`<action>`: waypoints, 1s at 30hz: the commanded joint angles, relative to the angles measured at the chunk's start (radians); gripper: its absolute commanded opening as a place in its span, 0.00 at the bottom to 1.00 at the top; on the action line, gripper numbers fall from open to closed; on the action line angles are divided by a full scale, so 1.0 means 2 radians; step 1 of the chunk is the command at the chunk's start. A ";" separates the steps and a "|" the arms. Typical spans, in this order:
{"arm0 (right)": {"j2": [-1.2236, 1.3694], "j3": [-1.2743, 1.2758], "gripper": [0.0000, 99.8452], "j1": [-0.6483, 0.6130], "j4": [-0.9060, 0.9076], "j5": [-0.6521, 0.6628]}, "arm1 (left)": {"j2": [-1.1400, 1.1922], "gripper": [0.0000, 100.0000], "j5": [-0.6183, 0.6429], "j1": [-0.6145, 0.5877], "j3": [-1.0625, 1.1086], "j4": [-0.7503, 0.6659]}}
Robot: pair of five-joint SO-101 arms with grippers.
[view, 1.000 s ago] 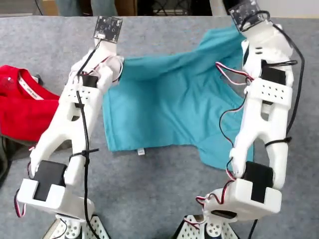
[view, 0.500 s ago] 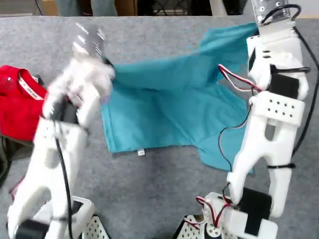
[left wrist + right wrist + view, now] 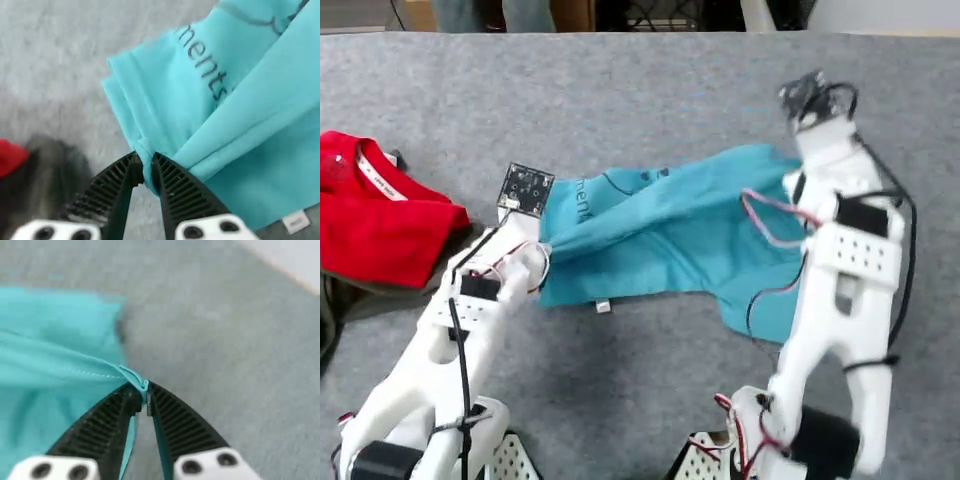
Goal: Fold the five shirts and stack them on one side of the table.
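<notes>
Teal shirt [image 3: 660, 235] with dark lettering [image 3: 207, 65], edges pinched tight in left claw [image 3: 146, 164] and right claw [image 3: 143, 393].

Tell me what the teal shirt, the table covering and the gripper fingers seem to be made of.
The teal shirt looks like soft matte knit, probably cotton jersey: it drapes and bunches into folds where pinched. The table covering looks like grey felt or short-pile carpet, given its fuzzy, mottled surface. The gripper fingers look like hard black plastic, with ribbed inner faces.

High view overlooks the table [image 3: 650, 90]; wrist views, close, share its teal shirt [image 3: 670, 240].
</notes>
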 commanded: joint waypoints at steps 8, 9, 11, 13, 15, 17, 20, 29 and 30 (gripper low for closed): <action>-0.109 0.109 0.01 0.129 -0.047 0.043 | 0.001 0.03 -0.005 0.057 -0.034 0.111; -0.102 0.107 0.01 0.143 -0.055 0.041 | 0.001 0.03 -0.004 0.062 -0.036 0.110; -0.083 0.105 0.01 0.163 -0.067 0.040 | 0.001 0.03 -0.003 0.064 -0.036 0.107; -0.066 0.106 0.01 0.172 -0.069 0.041 | 0.002 0.03 -0.003 0.060 -0.036 0.107; -0.055 0.112 0.01 0.174 -0.068 0.044 | 0.005 0.03 -0.005 0.049 -0.036 0.107; -0.050 0.121 0.01 0.171 -0.064 0.045 | 0.006 0.03 -0.002 0.024 -0.036 0.107; -0.050 0.138 0.01 0.163 -0.063 0.061 | 0.006 0.03 -0.005 -0.006 -0.033 0.098; -0.050 0.158 0.01 0.194 -0.064 0.081 | 0.006 0.03 -0.029 0.015 -0.011 0.109; -0.050 0.158 0.01 0.194 -0.063 0.084 | 0.006 0.03 -0.029 0.021 -0.011 0.108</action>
